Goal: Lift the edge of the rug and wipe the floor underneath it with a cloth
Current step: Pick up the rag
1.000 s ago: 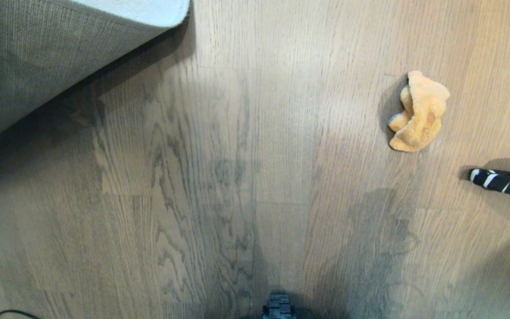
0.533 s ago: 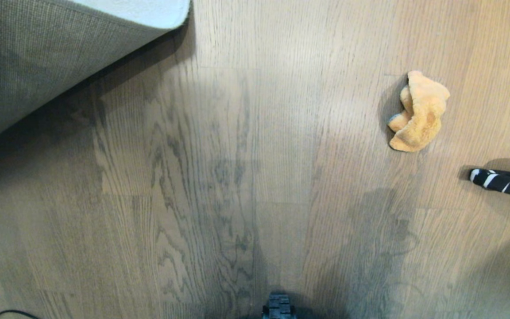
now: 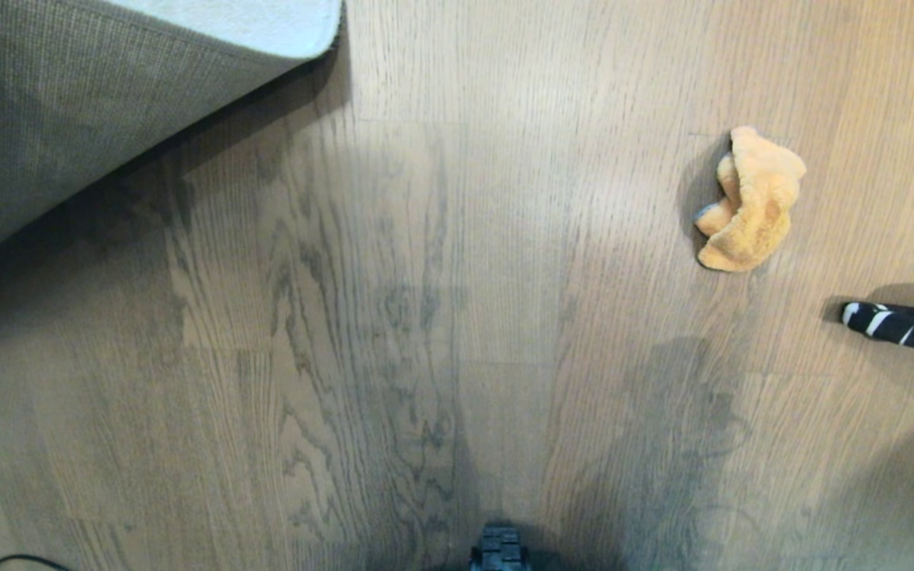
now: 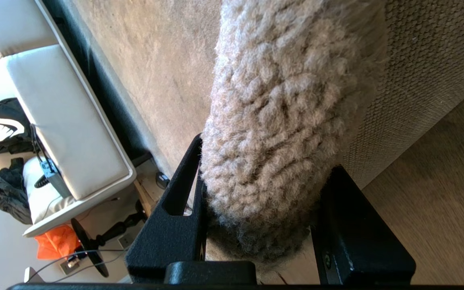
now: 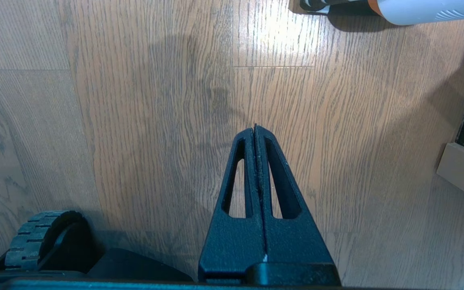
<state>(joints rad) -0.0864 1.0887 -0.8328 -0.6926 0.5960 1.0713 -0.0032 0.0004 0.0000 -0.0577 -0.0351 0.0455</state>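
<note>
Floor [image 3: 441, 317]: rigid brown wood-grain planks, smooth, likely slick under fabric; bare stretch exposed between folded rug and cloth, shadowed on the left beside the fold.

Rug [image 3: 68, 95]: far left in head view, corner folded back, tan woven backing up, pale pile showing at far edge. Big, so probably heavy to drag, but flexible; folds over itself, backing coarse and likely grippy, pile soft and compressible. Best hold judged at the folded edge, taking pile and backing together, not a bite on the pile alone.

Left gripper [image 4: 256, 225]: clamped partway on rug fold [image 4: 272, 133], thick pile bulging between black fingers [image 4: 175, 209], backing on the far side of the fold. Out of head view. Risk: bulk squeezes out if lift goes sideways.

Cloth [image 3: 750, 202]: right, far side, lying crumpled on floor, well apart from rug. Small orange-tan plush, light, soft, lumpy; no stiffness, bunches under push. Pinch top of the raised ridge, then press flat to wipe.

Right gripper [image 5: 255, 133]: fully closed, empty, hanging over bare floor, nothing near fingertips. Needs opening before reaching for cloth.

Black-and-white striped object [image 3: 901, 327]: right edge, near cloth, kind unclear.
</note>
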